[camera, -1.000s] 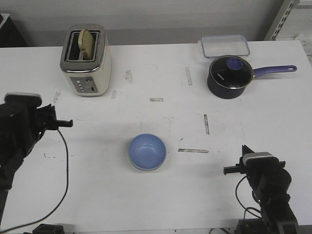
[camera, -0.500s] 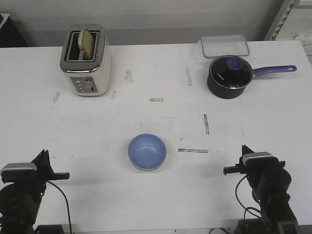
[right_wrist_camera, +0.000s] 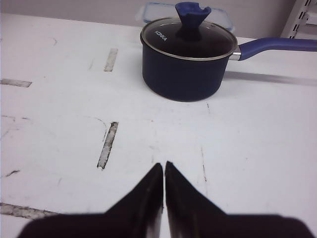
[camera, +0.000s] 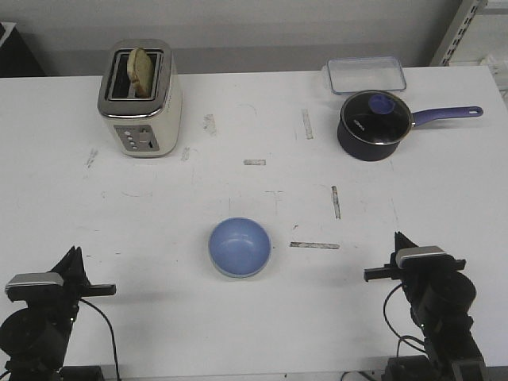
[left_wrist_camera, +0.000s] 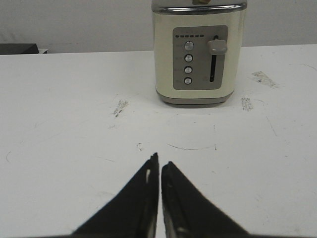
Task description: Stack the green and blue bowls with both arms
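The white table (camera: 254,317) fills most of the front view, its surface marked with scuffs and short strips of grey tape. At the far left of it stands a cream and chrome toaster (camera: 140,99) with a slice of bread (camera: 141,70) upright in one slot; its control panel faces the near edge, as the left wrist view also shows. At the far right sits a dark navy saucepan (camera: 374,125) with a glass lid, its purple handle running out toward the right edge, and just behind it lies a clear rectangular container (camera: 366,75).

The left arm (camera: 36,329) rests low at the near left corner and the right arm (camera: 432,305) low at the near right corner, both well apart from everything else.

The blue bowl (camera: 240,247) sits upright near the middle of the table, a little toward the near edge, its mouth facing up; being round, it has no long axis to speak of. A thin pale rim shows under its near edge, though whether that is the green bowl cannot be told.

The left gripper (left_wrist_camera: 160,166) points toward the toaster with its fingers pressed together on nothing. The right gripper (right_wrist_camera: 164,167) points toward the saucepan, fingers likewise closed and empty.
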Available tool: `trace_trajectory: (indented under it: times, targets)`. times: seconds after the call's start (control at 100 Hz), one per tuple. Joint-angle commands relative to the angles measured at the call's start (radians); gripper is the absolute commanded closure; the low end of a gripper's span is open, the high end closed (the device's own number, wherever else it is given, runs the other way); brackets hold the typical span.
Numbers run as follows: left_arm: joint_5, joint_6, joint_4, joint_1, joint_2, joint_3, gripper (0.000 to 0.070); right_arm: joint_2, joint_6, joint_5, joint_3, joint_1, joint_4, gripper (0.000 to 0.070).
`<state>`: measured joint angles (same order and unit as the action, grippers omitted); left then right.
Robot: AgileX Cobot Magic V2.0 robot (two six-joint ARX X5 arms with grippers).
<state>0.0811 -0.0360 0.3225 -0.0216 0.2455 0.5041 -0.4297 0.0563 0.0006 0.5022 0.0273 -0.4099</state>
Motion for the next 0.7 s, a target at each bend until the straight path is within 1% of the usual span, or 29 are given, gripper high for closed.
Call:
trace_trajectory:
  times: [0.0, 0.57, 0.63, 0.69]
  targets:
    - [0.002, -0.008, -0.01, 0.003, -0.003, 0.011, 0.07, -0.003, 0.012, 0.0, 0.002, 0.003, 0.015, 0.07]
    - [0.001, -0.008, -0.014, 0.002, -0.029, -0.01, 0.07, -0.003, 0.012, 0.0, 0.002, 0.003, 0.015, 0.07]
    - [0.003, -0.006, -0.038, 0.002, -0.054, -0.047, 0.07, -0.003, 0.012, 0.0, 0.002, 0.003, 0.016, 0.07]
    - [0.003, -0.005, -0.098, 0.002, -0.09, -0.107, 0.07, -0.003, 0.012, 0.0, 0.002, 0.003, 0.016, 0.07]
